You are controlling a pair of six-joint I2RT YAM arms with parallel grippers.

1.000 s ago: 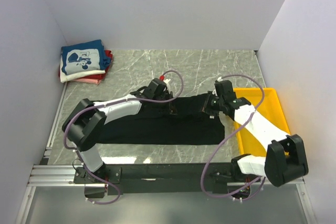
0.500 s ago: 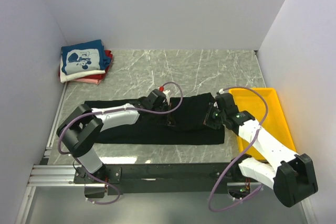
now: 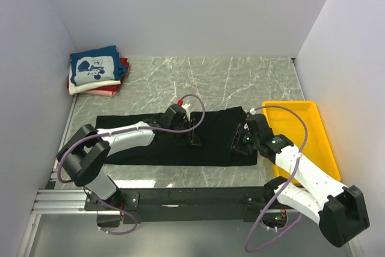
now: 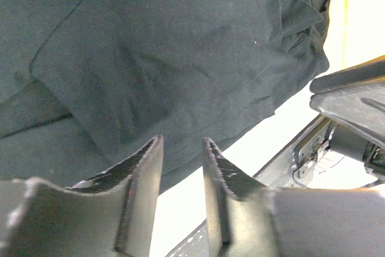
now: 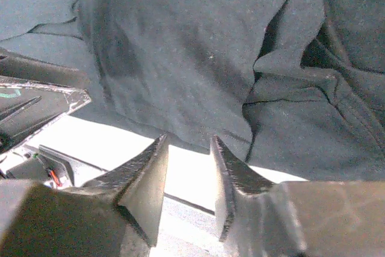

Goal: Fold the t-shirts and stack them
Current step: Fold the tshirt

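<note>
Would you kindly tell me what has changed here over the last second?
The left gripper and right gripper drew the far edge of the black t-shirt toward the near side, folding it over, then opened and let go. The folded stack in the far-left corner and the yellow tray stayed put.

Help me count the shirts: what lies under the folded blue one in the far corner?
Beneath the blue t-shirt only edges show: a white t-shirt and a red t-shirt. The rest is covered, so further shirts could be hidden.
</note>
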